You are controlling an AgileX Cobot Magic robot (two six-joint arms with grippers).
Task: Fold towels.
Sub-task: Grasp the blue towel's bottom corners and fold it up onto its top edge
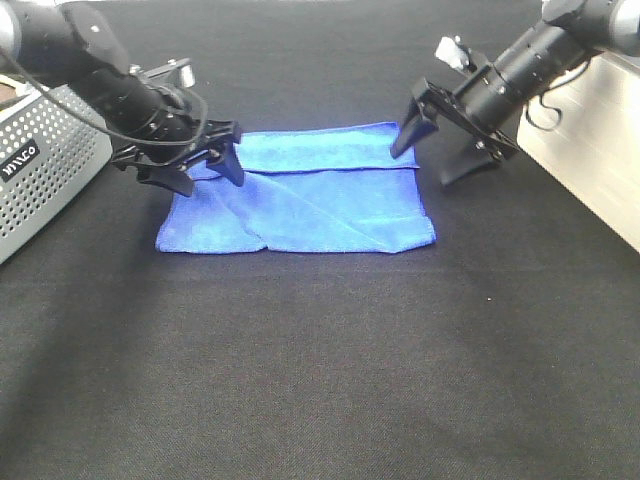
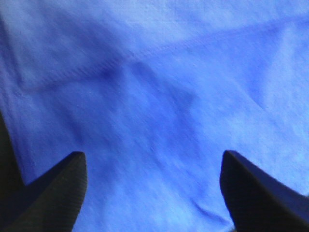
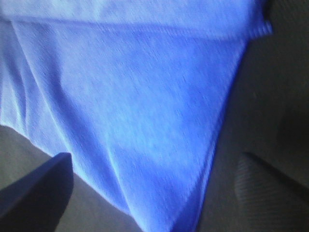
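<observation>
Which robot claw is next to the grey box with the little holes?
The left gripper, at the left end of the blue towel; the grey box sits beside its arm. The right gripper works at the towel's other end, away from it.

The left arm (image 1: 100, 75) and right arm (image 1: 530, 60) are black ribbed cylinders. Black cables (image 1: 203, 115) loop behind the left claw (image 1: 213, 183); a white bracket (image 1: 455, 50) sits behind the right claw (image 1: 420, 165). The fingers (image 2: 53, 193) are broad and blunt-tipped.

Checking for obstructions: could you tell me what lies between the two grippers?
Only the blue towel on the dark table, seen in the high view.
</observation>
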